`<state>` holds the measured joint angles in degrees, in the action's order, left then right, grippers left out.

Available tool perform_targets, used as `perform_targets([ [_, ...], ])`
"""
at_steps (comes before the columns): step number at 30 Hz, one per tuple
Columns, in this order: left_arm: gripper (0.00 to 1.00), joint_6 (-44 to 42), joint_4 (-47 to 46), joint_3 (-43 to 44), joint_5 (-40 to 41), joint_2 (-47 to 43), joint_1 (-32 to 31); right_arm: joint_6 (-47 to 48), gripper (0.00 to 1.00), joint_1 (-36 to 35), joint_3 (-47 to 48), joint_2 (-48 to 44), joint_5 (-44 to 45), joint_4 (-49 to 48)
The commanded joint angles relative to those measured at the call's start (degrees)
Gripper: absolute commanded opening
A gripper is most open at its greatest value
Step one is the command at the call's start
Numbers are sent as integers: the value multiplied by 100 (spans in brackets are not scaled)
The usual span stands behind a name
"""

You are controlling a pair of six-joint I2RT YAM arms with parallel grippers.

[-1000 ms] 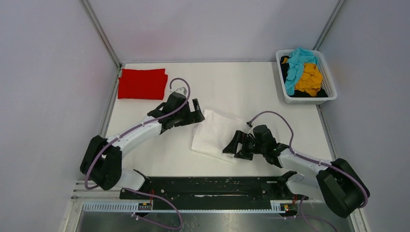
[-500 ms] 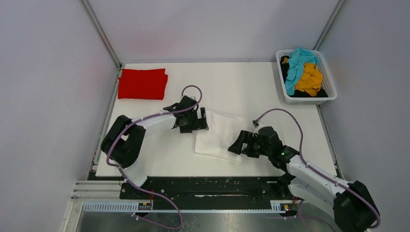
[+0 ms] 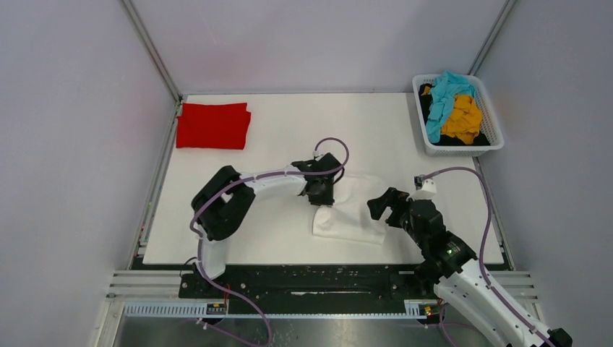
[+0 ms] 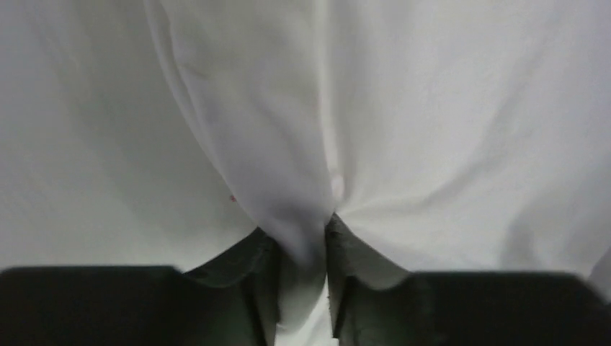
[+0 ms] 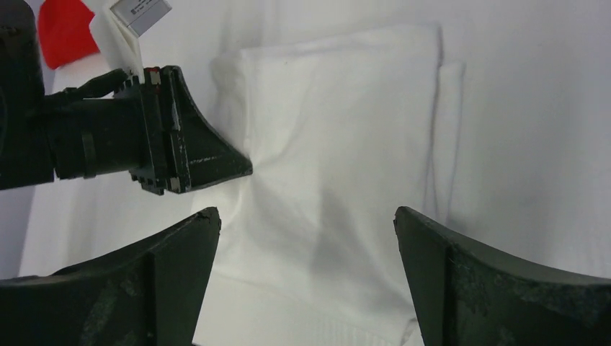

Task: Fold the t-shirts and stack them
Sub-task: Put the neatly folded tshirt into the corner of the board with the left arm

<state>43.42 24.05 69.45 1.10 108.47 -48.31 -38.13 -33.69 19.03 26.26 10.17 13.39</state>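
Spanning the floor of the enclosure, a flat, matte white table [image 3: 289, 116] is bounded by smooth pale grey wall panels [image 3: 318, 43] on three sides. A black mounting rail [image 3: 311, 278] runs along the near edge.

A folded, rectangular red t-shirt [image 3: 213, 125] lies flat at the far left corner. A white plastic lattice basket [image 3: 463, 151] stands at the far right corner and holds crumpled teal [image 3: 442, 97], mustard-yellow [image 3: 463, 119] and black [image 3: 452, 140] t-shirts.

The white t-shirt [image 3: 354, 210] lies near the middle of the table, towards the near edge, folded into a soft rectangle with layered edges.

The left gripper [image 4: 301, 238] is clenched on a pinch of the white t-shirt's fabric at its left edge. Creases radiate from the grip point.

The right gripper [image 5: 306, 215] is released, with its dark, wedge-shaped fingers [image 5: 180, 274] spread wide above the shirt's right portion. They do not touch the cloth.
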Motion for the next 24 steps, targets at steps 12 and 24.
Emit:
perform_targets([
  [12,0,-744,3106,2501,4543,1098,-119,933,99,-1,220,-14,1634,358],
  [24,0,-4953,267,2785,5302,708,2129,1082,99,9,-216,-130,1786,-347],
])
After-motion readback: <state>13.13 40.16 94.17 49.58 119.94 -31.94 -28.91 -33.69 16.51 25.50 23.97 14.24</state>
